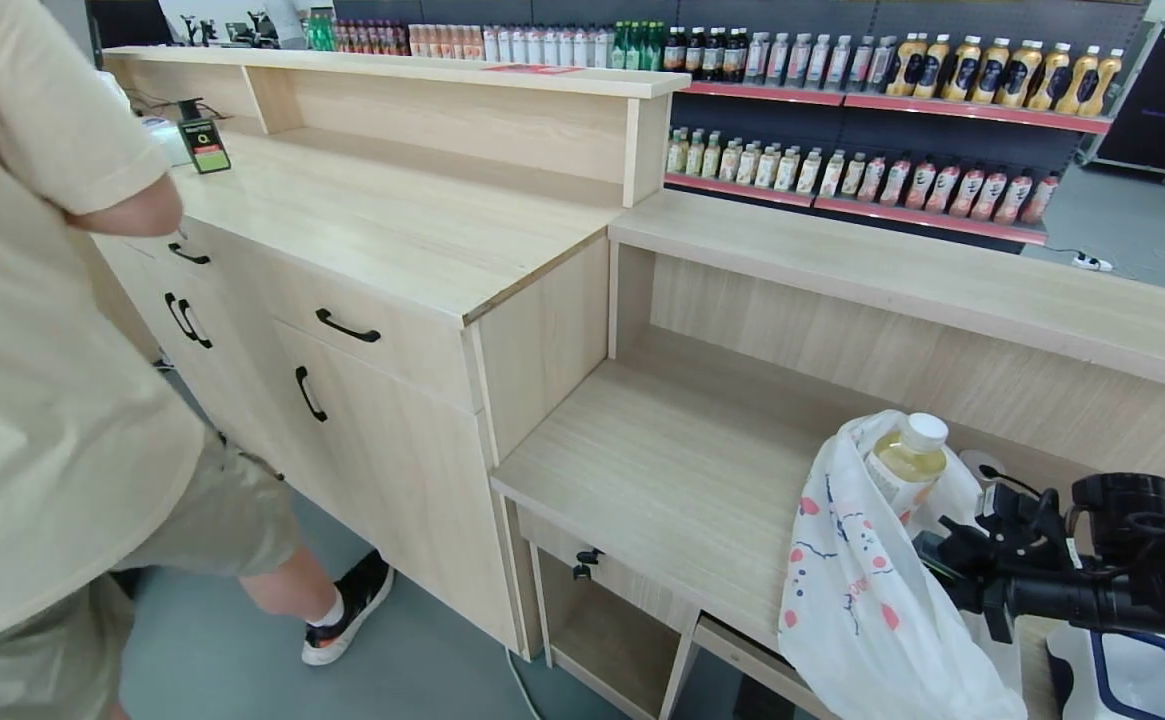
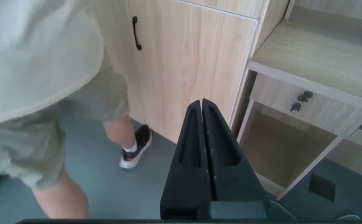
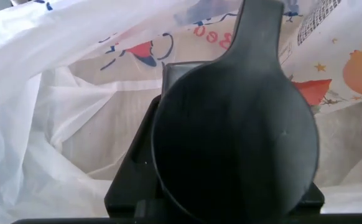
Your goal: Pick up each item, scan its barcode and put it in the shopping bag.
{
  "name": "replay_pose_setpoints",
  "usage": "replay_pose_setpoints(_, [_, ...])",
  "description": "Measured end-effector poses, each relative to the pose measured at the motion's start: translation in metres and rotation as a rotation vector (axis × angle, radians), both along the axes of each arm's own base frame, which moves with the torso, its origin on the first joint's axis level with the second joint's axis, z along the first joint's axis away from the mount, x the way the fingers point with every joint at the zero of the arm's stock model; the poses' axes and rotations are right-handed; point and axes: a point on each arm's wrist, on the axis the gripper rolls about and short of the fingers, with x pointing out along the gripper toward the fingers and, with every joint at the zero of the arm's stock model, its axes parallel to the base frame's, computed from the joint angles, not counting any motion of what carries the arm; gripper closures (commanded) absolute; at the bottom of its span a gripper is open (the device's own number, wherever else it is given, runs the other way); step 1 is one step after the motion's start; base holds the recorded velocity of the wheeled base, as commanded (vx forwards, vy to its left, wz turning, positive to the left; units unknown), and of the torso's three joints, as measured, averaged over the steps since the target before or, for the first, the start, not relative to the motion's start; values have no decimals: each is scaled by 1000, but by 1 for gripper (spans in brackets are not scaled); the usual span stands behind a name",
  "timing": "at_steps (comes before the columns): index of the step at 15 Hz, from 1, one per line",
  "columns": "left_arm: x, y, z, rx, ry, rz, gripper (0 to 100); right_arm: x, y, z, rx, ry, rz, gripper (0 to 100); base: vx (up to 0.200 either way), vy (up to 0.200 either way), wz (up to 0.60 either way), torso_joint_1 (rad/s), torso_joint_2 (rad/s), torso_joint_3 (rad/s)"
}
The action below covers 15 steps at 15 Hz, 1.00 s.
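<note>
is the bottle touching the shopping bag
Touching. The head view shows the bottle standing inside the shopping bag, with the bag's plastic lying against the bottle's side.

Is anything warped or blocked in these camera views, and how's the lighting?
Head view: even light, no glare, slight wide-lens bowing along the counter edges. Left wrist view: the shut left gripper blocks part of the floor. Right wrist view: a dark round object hides much of the bright shopping bag.

A person in beige stands near the left hand, before a wooden cabinet; bottle shelves stand far beyond.
</note>
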Motion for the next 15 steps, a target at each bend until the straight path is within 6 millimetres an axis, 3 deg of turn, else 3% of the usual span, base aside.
replay_pose_setpoints(13, [0, 0, 0, 0, 0, 0, 100, 5, 0, -11, -11, 21, -2, 100, 0, 0, 0, 0, 0, 0])
replay_pose_setpoints(14, [0, 0, 0, 0, 0, 0, 100, 5, 0, -11, -10, 23, -3, 0, 0, 0, 0, 0, 0, 0])
replay_pose_setpoints(15, [0, 0, 0, 0, 0, 0, 100, 4, 0, -12, -8, 30, -3, 0, 0, 0, 0, 0, 0, 0])
